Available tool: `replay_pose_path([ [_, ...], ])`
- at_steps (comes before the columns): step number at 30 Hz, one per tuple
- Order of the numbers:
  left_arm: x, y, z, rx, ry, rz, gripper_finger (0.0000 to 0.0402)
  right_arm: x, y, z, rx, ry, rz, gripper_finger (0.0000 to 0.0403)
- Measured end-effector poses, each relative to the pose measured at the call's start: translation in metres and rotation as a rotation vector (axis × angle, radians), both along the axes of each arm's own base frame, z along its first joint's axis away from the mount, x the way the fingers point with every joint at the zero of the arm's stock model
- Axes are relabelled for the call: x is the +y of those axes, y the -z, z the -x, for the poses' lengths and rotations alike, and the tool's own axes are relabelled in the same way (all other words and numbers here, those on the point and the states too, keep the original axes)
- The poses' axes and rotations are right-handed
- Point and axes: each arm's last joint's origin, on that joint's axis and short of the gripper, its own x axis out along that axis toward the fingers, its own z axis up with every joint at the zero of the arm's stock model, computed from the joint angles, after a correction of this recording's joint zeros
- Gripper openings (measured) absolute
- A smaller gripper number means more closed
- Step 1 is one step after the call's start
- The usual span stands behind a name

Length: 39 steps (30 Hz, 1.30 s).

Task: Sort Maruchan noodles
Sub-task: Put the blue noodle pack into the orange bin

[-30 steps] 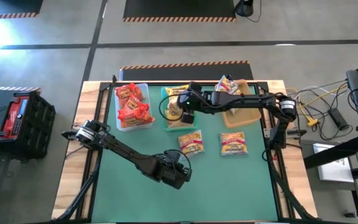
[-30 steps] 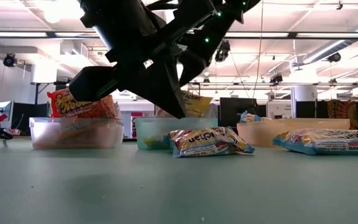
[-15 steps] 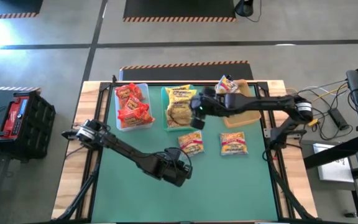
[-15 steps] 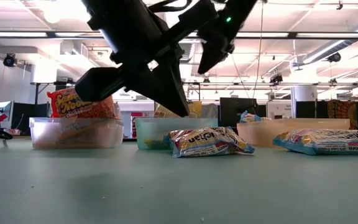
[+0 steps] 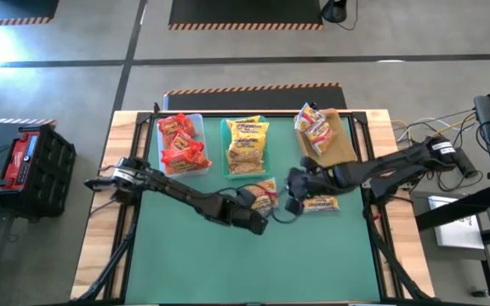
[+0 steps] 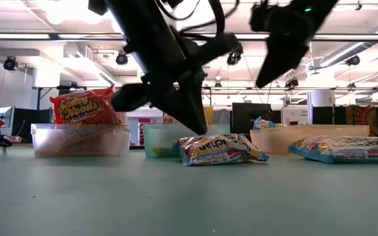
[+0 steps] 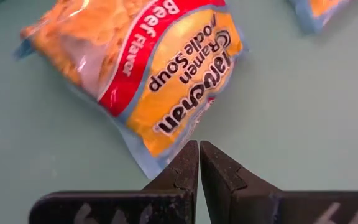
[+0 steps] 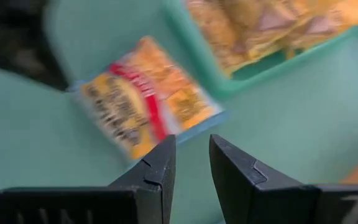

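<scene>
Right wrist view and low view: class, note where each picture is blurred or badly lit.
Right wrist view: the beef-flavour packet and the teal bin are smeared by blur, while the right end effector stays sharp. Low view: both arms are dark silhouettes against bright ceiling lights; the loose packet on the table is clearly lit.

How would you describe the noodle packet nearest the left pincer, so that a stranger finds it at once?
On the green table, two packets lie loose in front of the bins. It is the beef packet below the teal bin, at the shut left pincer, with a red band.
</scene>
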Motion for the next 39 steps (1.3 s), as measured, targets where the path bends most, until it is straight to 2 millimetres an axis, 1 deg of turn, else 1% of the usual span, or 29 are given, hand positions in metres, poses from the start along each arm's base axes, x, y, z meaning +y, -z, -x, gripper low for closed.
replay_pose_path([
  [3, 0.013, 0.005, -0.005, 0.053, 0.097, 0.003, 0.0000, 0.015, 0.008, 0.010, -0.043, -0.018, -0.040, 0.0087],
  [7, 0.028, 0.012, -0.009, 0.080, 0.129, -0.015, 0.0000, 0.029, 0.019, 0.018, -0.053, -0.024, -0.062, 0.0088],
  [12, 0.035, 0.008, -0.017, 0.032, 0.210, -0.117, 0.0000, 0.040, 0.031, 0.024, -0.015, -0.038, -0.072, 0.0081],
  [16, 0.039, 0.011, -0.018, 0.052, 0.211, -0.163, 0.0000, 0.044, 0.038, 0.025, 0.014, -0.052, -0.063, 0.0076],
  [20, 0.040, 0.014, -0.018, 0.043, 0.158, -0.130, 0.0000, 0.045, 0.041, 0.027, 0.024, -0.059, -0.060, 0.0072],
  [23, 0.035, 0.014, -0.019, 0.019, 0.112, -0.087, 0.0000, 0.045, 0.041, 0.027, 0.025, -0.060, -0.060, 0.0073],
  [27, 0.025, 0.017, -0.025, -0.058, 0.057, 0.000, 0.0000, 0.045, 0.042, 0.027, 0.031, -0.073, -0.049, 0.0071],
  [30, 0.018, 0.021, -0.034, -0.158, 0.022, 0.113, 0.0000, 0.045, 0.042, 0.028, 0.037, -0.089, -0.037, 0.0069],
  [32, 0.014, 0.025, -0.039, -0.216, 0.009, 0.152, 0.0000, 0.045, 0.042, 0.028, 0.038, -0.095, -0.033, 0.0068],
  [35, 0.012, 0.024, -0.044, -0.274, 0.017, 0.116, 0.0000, 0.045, 0.043, 0.028, 0.040, -0.098, -0.030, 0.0068],
  [39, 0.015, 0.018, -0.045, -0.270, 0.045, -0.029, 0.0000, 0.045, 0.043, 0.028, 0.042, -0.099, -0.029, 0.0068],
])
